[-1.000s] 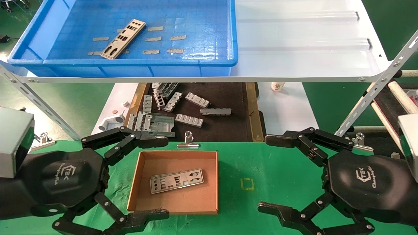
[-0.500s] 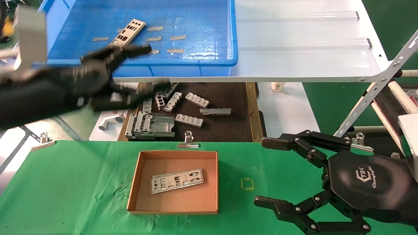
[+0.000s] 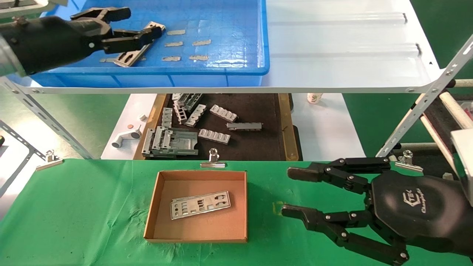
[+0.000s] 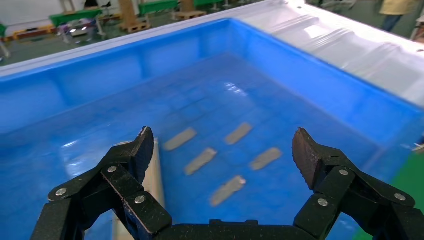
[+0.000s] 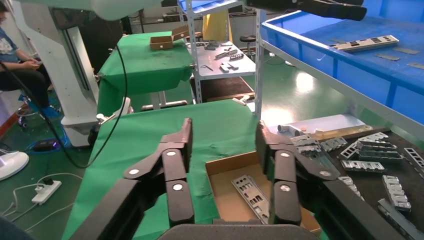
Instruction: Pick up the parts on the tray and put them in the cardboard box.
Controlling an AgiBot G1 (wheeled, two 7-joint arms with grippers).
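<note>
At the upper left of the head view, the left gripper (image 3: 135, 25) hangs spread and empty over the thin punched silver metal plate (image 3: 130, 56) lying flat in the large blue plastic tray (image 3: 221, 70). The plate looks light, stiff and slick — probably best pinched across its narrow width, by the long edges. Another plate (image 3: 200, 204) lies in the shallow brown cardboard box (image 3: 196, 237). The right gripper (image 3: 290, 193) idles lower right, fingers apart.

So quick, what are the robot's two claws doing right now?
Left gripper: open, empty, above the plate in the tray.
Right gripper: open, empty, over the green cloth.
</note>
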